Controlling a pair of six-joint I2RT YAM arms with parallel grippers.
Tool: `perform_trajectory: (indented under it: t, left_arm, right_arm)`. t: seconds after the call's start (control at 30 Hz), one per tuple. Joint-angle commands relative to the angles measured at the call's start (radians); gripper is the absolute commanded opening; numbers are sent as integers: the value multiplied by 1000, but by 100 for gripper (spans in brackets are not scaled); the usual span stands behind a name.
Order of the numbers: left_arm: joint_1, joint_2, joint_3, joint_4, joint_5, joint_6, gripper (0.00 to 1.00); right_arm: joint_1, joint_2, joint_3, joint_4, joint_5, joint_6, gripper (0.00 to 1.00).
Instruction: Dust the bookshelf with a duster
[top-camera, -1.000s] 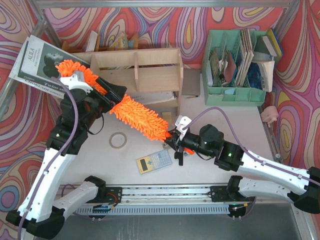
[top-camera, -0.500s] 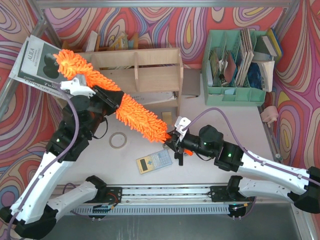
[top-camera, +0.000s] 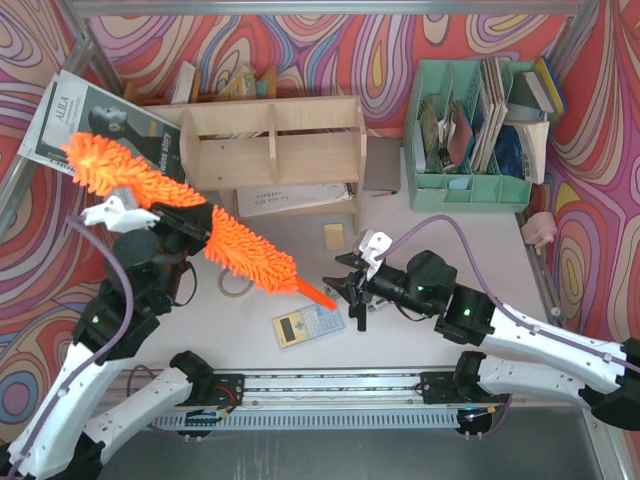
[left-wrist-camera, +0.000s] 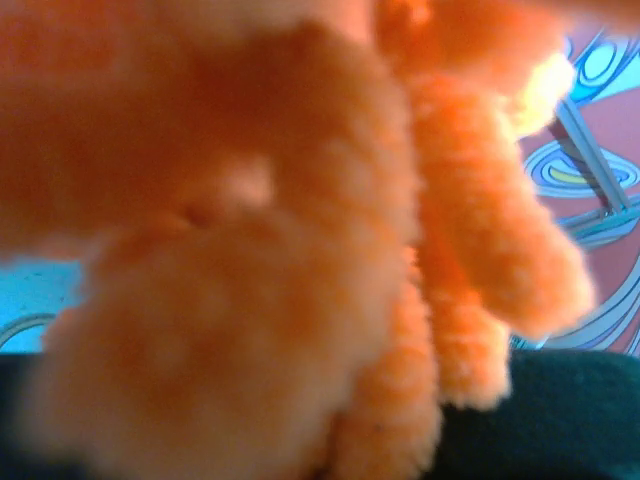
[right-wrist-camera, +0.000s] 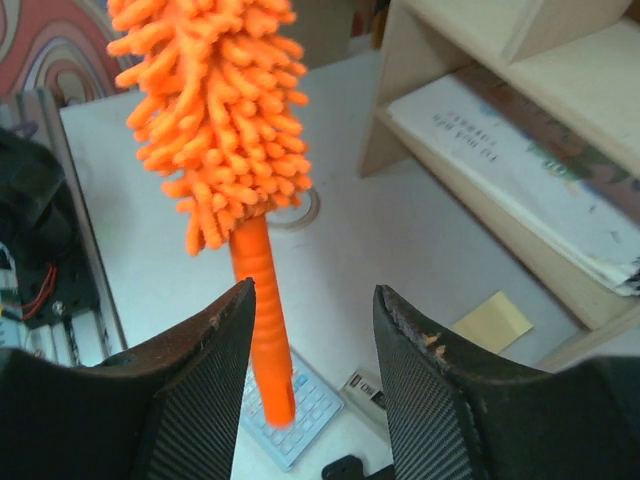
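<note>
The left gripper (top-camera: 196, 230) has closed its fingers on the fluffy part of the duster (top-camera: 250, 262) and has carried it away to the left. The handle (right-wrist-camera: 262, 330) has slipped out of the right gripper (top-camera: 348, 292). The right fingers (right-wrist-camera: 195, 390) have parted, and the handle tip now lies free just ahead of them, touching neither one. A yellow note (top-camera: 333, 234), in view before, still shows beyond the right fingers. The duster now hides part of the tape ring (top-camera: 231, 288).
</note>
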Motion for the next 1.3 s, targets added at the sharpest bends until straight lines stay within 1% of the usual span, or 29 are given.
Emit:
perform_trajectory:
  t: [0.0,0.07,0.23,0.43,0.6,0.77,1.1,1.27]
  left_arm:
    - [2,-94,-27,-3,-149,17,0]
    - [2,-131,-41,-2,-188,11,0]
    - [2,-225,-93,28,-243,-2,0]
    - [2,-326,-157,-29,-326,-69,0]
    - [2,-460,-233,-130,-455,-198,0]
    - [2,-586,-317,-213,-518,-305,0]
    - [2,-661,-453,-343,-572,-502,1]
    - [2,-682,-543,-353,-569,-622,1]
  right_arm:
    - [-2,-67,14,70,75,1,53]
    - [-2,-66,29,51,85,0,55]
    - [-3,-54,51,28,127,12,56]
    - [-3,-38,71,2,175,35,58]
    - [-3,-13,89,-11,220,55,59]
    - [-3,21,105,-24,249,77,59]
    - [-2,54,125,-61,266,111,59]
    - [-3,56,125,-77,271,125,59]
